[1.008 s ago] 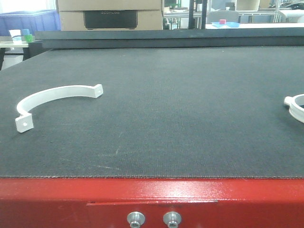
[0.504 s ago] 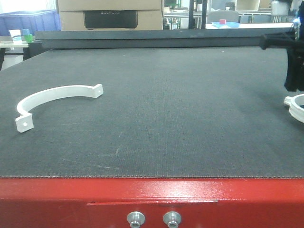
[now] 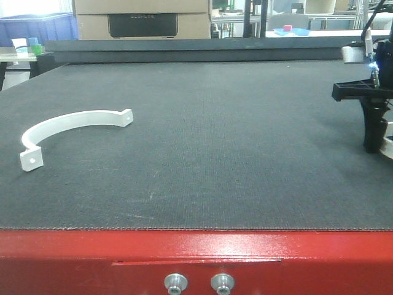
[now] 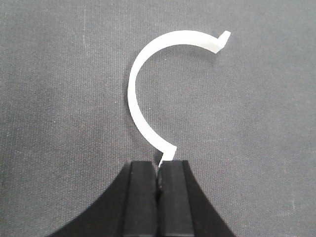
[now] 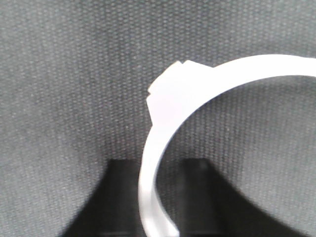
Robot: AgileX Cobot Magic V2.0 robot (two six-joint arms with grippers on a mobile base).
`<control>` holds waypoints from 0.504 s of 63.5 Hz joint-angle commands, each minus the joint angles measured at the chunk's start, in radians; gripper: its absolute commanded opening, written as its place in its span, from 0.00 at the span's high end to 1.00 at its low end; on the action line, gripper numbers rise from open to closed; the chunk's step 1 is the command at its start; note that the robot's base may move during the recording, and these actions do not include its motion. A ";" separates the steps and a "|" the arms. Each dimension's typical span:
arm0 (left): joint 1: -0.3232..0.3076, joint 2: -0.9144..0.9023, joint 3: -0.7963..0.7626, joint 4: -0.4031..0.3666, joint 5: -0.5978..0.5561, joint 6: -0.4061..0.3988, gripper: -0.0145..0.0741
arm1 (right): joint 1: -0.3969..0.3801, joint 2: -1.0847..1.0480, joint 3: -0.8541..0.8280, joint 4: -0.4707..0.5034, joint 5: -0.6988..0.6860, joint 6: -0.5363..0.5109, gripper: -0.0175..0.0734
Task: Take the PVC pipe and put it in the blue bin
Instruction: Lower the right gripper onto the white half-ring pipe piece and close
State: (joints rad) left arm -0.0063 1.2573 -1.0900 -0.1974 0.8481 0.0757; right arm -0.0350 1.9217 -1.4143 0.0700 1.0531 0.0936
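Observation:
A white half-ring PVC strap [image 3: 67,121] lies flat on the dark mat at the left. In the left wrist view the strap [image 4: 136,94] lies ahead of my left gripper [image 4: 159,170], which is shut and empty, its tips in line with the strap's near tab. The left gripper is out of the front view. A second white strap [image 5: 168,108] lies at the mat's right edge, only a sliver [image 3: 387,147] showing in front. My right gripper [image 3: 373,146] is low over it and open, its band running between the two fingers [image 5: 160,168].
The dark mat [image 3: 233,141] covers the table, with a red front edge [image 3: 245,252]. Behind the table stand a cardboard box [image 3: 141,18] and a blue container [image 3: 37,26] at the far left. A small blue tray [image 3: 290,31] sits far back.
My right arm has come in from the upper right and dropped down over the right strap, now covering most of it. The left strap has not moved.

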 commanded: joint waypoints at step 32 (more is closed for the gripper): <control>-0.076 0.107 -0.147 -0.001 0.137 0.008 0.96 | -0.001 -0.119 -0.053 -0.017 0.086 0.001 0.99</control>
State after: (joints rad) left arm -0.0394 1.3181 -1.1763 -0.2197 0.9227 0.0777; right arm -0.0350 1.8681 -1.4504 0.0635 1.1259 0.0955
